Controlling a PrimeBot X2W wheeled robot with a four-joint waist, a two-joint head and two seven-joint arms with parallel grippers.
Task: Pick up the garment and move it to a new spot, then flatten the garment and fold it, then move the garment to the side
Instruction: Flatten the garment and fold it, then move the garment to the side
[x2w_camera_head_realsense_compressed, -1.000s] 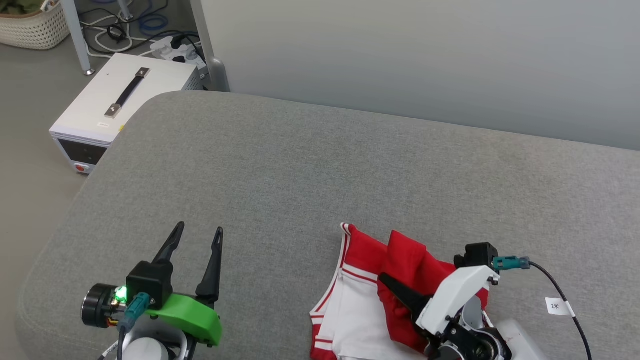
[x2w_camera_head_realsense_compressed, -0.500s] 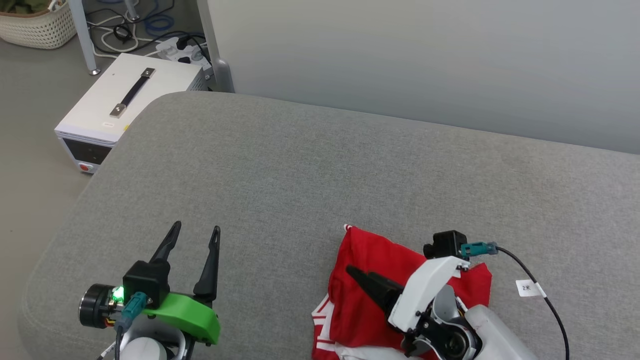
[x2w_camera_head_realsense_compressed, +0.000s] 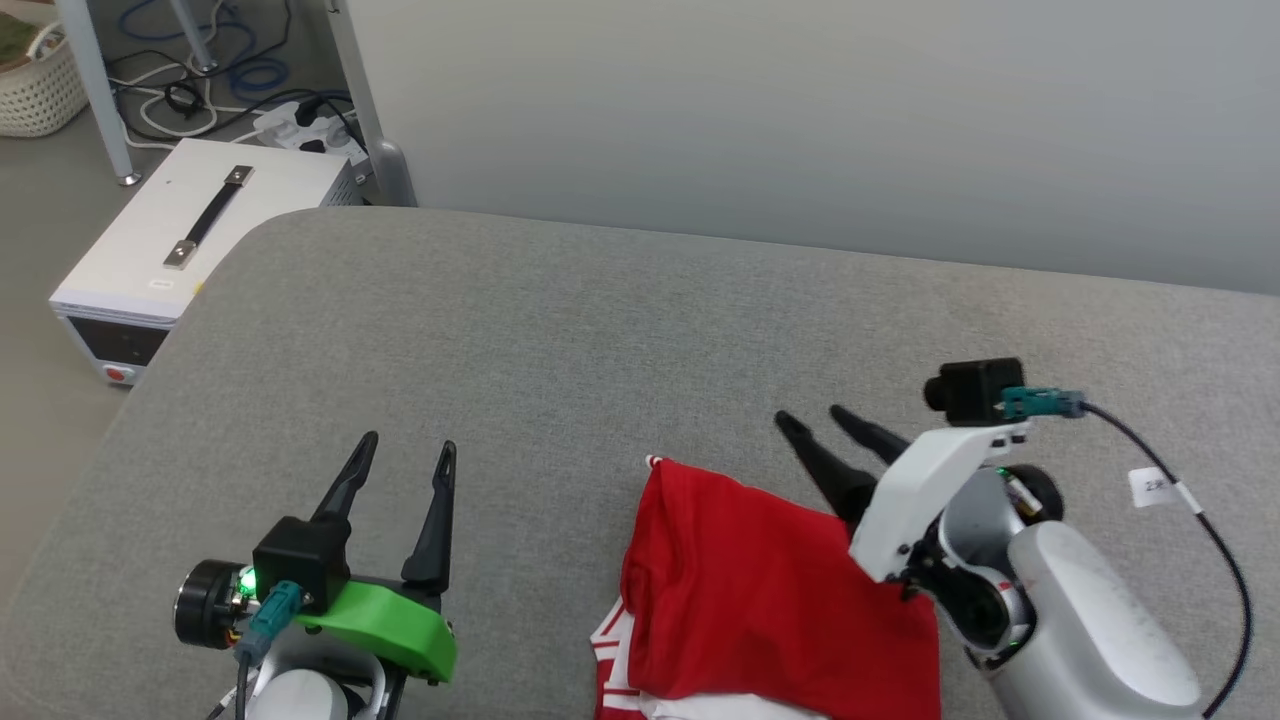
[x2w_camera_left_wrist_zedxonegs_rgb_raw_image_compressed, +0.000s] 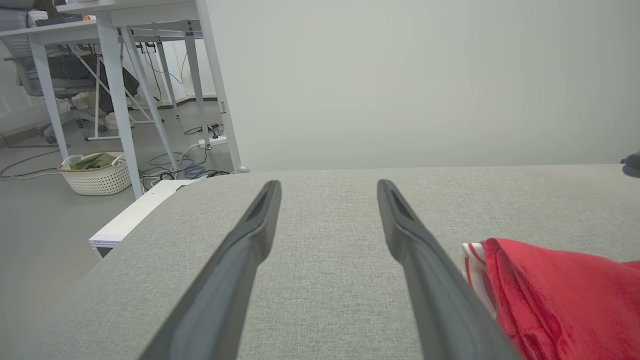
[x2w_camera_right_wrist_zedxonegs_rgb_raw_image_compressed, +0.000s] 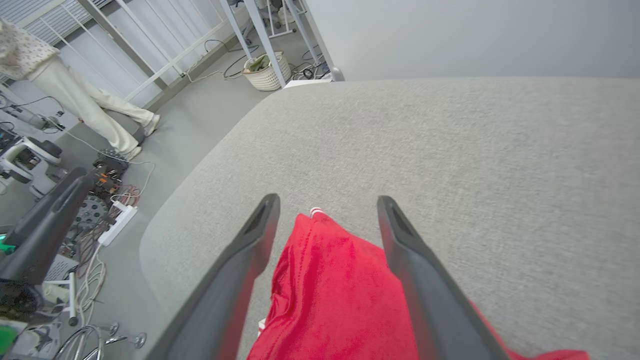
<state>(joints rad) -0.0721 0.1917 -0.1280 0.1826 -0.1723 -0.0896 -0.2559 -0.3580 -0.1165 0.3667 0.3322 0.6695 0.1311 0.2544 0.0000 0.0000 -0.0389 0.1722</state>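
The garment (x2w_camera_head_realsense_compressed: 760, 590) lies folded on the grey padded surface (x2w_camera_head_realsense_compressed: 600, 330) near its front edge, red side up, with white and striped trim showing at its lower left. It also shows at the right of the left wrist view (x2w_camera_left_wrist_zedxonegs_rgb_raw_image_compressed: 555, 290) and between the fingers in the right wrist view (x2w_camera_right_wrist_zedxonegs_rgb_raw_image_compressed: 330, 285). My right gripper (x2w_camera_head_realsense_compressed: 815, 420) hovers open over the garment's far right corner, holding nothing. My left gripper (x2w_camera_head_realsense_compressed: 405, 450) stands open to the garment's left, above bare surface.
A white box with a black handle (x2w_camera_head_realsense_compressed: 190, 235) stands on the floor off the surface's left edge, with cables and a power strip (x2w_camera_head_realsense_compressed: 290, 110) behind it. A wicker basket (x2w_camera_left_wrist_zedxonegs_rgb_raw_image_compressed: 97, 172) sits by table legs. A person's legs (x2w_camera_right_wrist_zedxonegs_rgb_raw_image_compressed: 85, 107) show far left. A grey wall backs the surface.
My right gripper has let go of the red fold, lifted and opened; the fold now lies flat over the white part. The head camera has shifted. My left gripper has moved slightly.
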